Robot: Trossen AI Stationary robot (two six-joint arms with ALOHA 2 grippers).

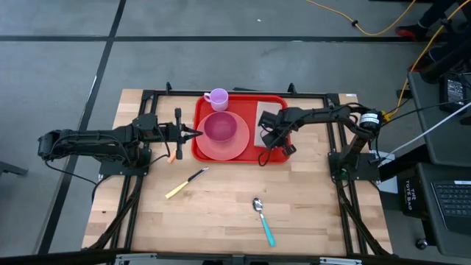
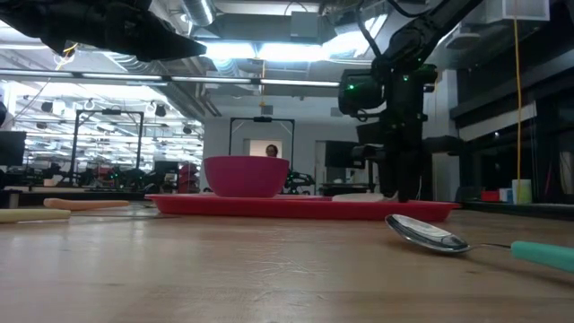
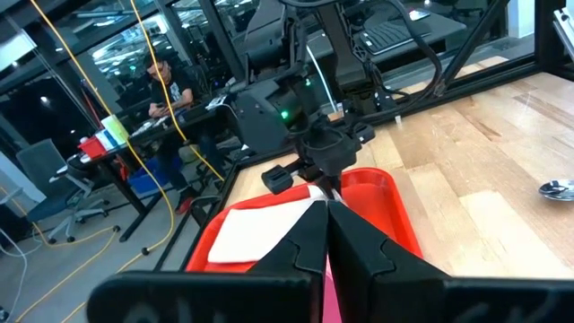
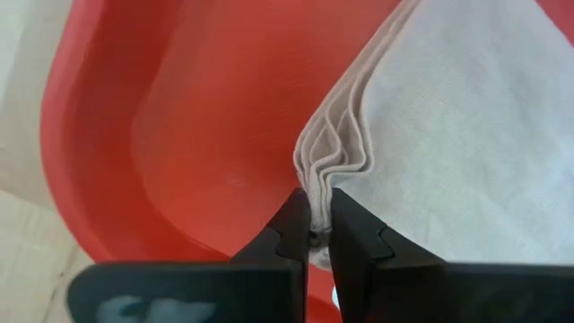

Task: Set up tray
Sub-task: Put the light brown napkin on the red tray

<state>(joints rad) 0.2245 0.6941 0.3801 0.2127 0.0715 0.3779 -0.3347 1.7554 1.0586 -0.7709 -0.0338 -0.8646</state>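
Observation:
The red tray (image 1: 239, 151) lies mid-table. On its left half sits a pink plate (image 1: 221, 147) with a magenta bowl (image 1: 219, 127), and a folded white napkin (image 1: 266, 110) lies on its right half. My right gripper (image 4: 318, 238) points down over the tray's right part, shut on the napkin. My left gripper (image 1: 197, 133) hovers level at the tray's left rim, shut and holding nothing. A lilac cup (image 1: 218, 98) stands on the tray just inside its far rim. My right gripper pinches a corner of the folded napkin (image 4: 325, 184) between its two fingertips, several layers together. The fingers come from above, pointing down. The layers buckle into small ripples beside the fingertips (image 4: 291, 224), while the rest of the napkin (image 4: 466, 126) lies flat on the tray floor (image 4: 206, 117).
On the bare wood near the tray lie a yellow-handled knife (image 1: 185, 183), a spoon with a teal handle (image 1: 263, 219) and an orange piece (image 1: 170, 156) by the left arm. Black frame rails border the table left and right.

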